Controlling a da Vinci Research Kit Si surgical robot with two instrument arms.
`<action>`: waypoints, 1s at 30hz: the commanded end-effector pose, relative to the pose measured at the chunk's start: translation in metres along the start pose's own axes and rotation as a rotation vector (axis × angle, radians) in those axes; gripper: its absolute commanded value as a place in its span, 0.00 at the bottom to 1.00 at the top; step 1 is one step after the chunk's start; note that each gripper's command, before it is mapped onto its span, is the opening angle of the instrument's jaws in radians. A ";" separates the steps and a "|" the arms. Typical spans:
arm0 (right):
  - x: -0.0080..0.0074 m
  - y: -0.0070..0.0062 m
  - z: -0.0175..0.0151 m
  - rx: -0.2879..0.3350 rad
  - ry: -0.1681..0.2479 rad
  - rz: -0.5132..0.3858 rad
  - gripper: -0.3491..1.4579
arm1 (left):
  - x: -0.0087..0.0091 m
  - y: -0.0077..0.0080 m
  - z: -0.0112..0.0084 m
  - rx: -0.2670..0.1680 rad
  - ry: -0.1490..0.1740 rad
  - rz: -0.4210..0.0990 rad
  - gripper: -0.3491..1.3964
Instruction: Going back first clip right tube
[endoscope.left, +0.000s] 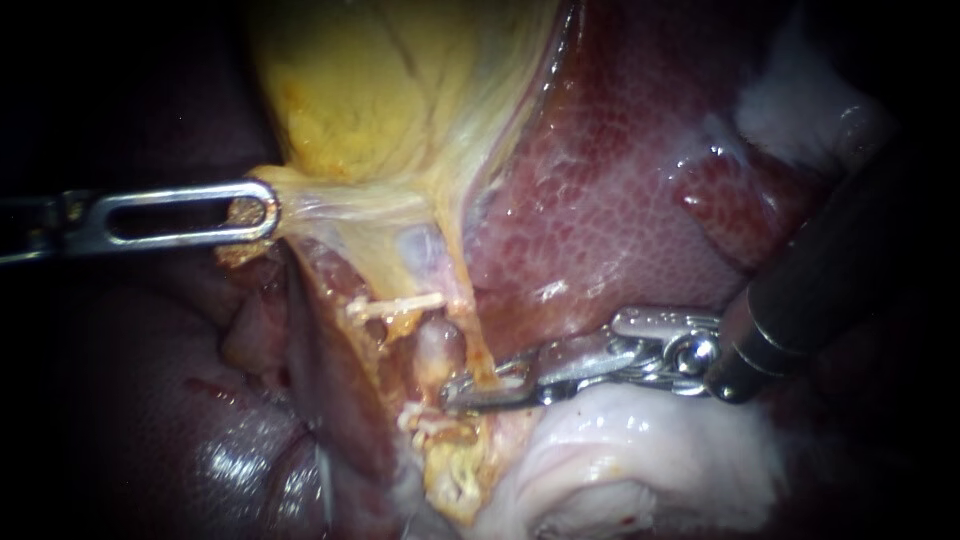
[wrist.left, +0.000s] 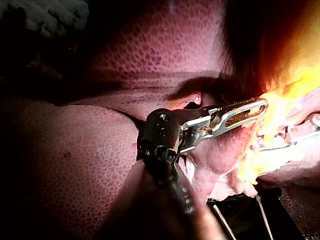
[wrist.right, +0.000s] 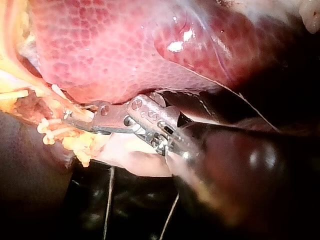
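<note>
The withdrawal looks barely begun, if begun at all. My right instrument (endoscope.left: 478, 390), a slim metal shaft with a hinged steel tip, has its claw at the right tube (endoscope.left: 468, 318), a thin yellowish strand. This strand runs down from the neck of the yellow, fatty gallbladder (endoscope.left: 380, 90) along the edge of the mottled dark-red liver (endoscope.left: 620, 180).

The claw stands narrow, with a slim gap between its two halves. The strand passes through that gap low down, where the liver's edge meets a pale whitish mound of tissue (endoscope.left: 620, 450). The metal hides whether a clip already sits on the strand there, so I cannot say the clipping is done. By my reading, what is left is to slide the claw clear of the strand and draw the shaft out toward the liver's right side.

My left instrument (endoscope.left: 262, 208), a flat steel claw with a long slot, is closed on the gallbladder's lower edge. It pulls the edge sideways, so the thin membrane around the strand is stretched tight.

The strand itself looks thin, glossy and intact. Beside it lies a plumper pinkish tube (endoscope.left: 440, 350) crossed by three whitish clips (endoscope.left: 395, 305), one above the claw and two below it.
</note>
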 end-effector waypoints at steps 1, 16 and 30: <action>0.0000 0.0000 0.0000 0.000 0.000 0.000 0.00 | 0.0000 0.0000 0.0000 0.000 0.000 0.000 0.00; 0.0014 -0.0005 0.0007 -0.096 0.053 -0.153 0.52 | 0.0002 0.0001 -0.0001 0.000 0.000 0.001 0.00; 0.0047 -0.0033 -0.0042 -0.070 0.051 -0.220 0.52 | 0.0002 0.0001 -0.0003 0.000 0.001 0.001 0.00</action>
